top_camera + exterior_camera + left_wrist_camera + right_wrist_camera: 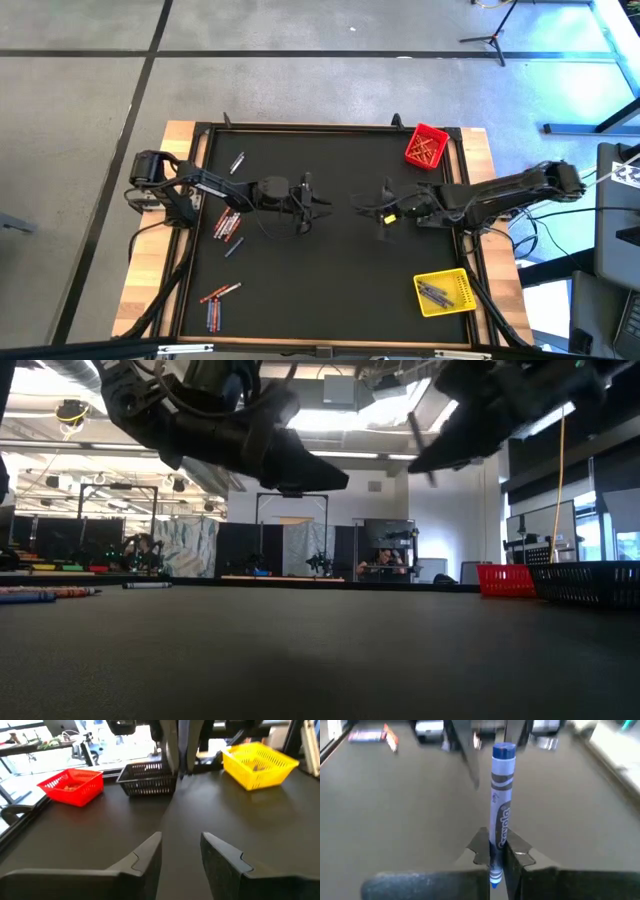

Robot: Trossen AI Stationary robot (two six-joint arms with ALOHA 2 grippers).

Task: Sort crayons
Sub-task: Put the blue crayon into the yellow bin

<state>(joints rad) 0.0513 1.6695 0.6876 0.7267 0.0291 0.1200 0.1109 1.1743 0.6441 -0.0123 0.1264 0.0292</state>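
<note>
The right gripper (495, 855) is found clamped on a blue crayon (501, 805), which is held by its lower end between the two fingers and stands out past the fingertips. The hold looks secure enough for carrying. In the high view this gripper (386, 212) is placed over the middle of the black mat (330, 290), facing the left gripper (308, 197) with a gap between them. The left gripper's fingers (145, 857) are seen apart with nothing between them, and bare mat is visible in the gap. The arrangement is judged consistent with a transfer at mid-table: the loose crayons lie on the left arm's side, the bins on the right arm's side.

Loose crayons (228, 225) are noted in a cluster beside the left arm, with a further group (216, 300) near the mat's front left corner and a single one (238, 160) farther back. A red bin (427, 146) at the back right corner is seen to hold reddish crayons; a yellow bin (445, 293) at the front right holds grey-blue ones. A dark mesh basket (147, 777) stands between the two bins in the left wrist view. The yellow bin is judged the likely destination, though this cannot be confirmed.
</note>
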